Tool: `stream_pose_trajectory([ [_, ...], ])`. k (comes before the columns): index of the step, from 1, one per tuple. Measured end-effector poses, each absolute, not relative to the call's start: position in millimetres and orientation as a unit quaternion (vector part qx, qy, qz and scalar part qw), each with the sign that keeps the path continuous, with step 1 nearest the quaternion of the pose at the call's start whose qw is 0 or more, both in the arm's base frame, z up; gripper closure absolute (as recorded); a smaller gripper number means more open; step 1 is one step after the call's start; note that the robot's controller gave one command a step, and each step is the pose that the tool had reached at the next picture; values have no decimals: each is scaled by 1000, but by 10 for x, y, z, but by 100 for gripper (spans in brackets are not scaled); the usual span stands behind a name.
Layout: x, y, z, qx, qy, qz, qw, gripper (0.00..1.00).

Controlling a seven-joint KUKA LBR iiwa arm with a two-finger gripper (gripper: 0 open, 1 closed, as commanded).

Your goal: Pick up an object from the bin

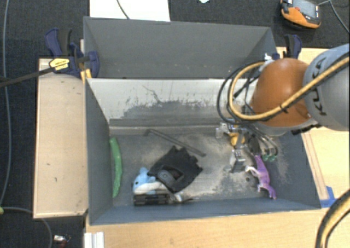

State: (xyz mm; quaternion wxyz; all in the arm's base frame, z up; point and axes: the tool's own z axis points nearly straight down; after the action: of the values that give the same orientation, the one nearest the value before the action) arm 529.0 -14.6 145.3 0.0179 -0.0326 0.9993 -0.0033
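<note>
From where I stand the pick looks only begun. The grey metal bin [164, 50] has all its things on the floor, and nothing seems lifted yet. The arm with its round orange cover [279, 91] reaches in from the right, and the gripper [239, 160] is low in the right part of the bin, close above the floor. Whether it is open or closed I cannot tell, and I see nothing clearly in its hold.

Just beside it, toward the near right corner, lies a small purple plastic figure with thin limbs [261, 176]. In my judgement this is the nearest candidate. Closing on it and lifting are left to do.

Well apart, at the left wall, lies a long green curved pod-like piece [115, 165]. In the near middle there is a small heap: a black crumpled soft object [176, 169], a light blue small toy [143, 179] touching it, and a flat black bar [149, 200] along the front wall
</note>
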Motion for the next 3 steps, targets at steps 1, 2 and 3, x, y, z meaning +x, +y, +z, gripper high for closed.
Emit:
stream_pose_trajectory([
  [1, 5174, 473, 773, 33, 999, 1, 6, 0],
  [2, 5316, 188, 1643, -6, 1000, -4, 23, 0],
  [3, 5209, 332, 2230, 21, 1000, 0, 9, 0],
])
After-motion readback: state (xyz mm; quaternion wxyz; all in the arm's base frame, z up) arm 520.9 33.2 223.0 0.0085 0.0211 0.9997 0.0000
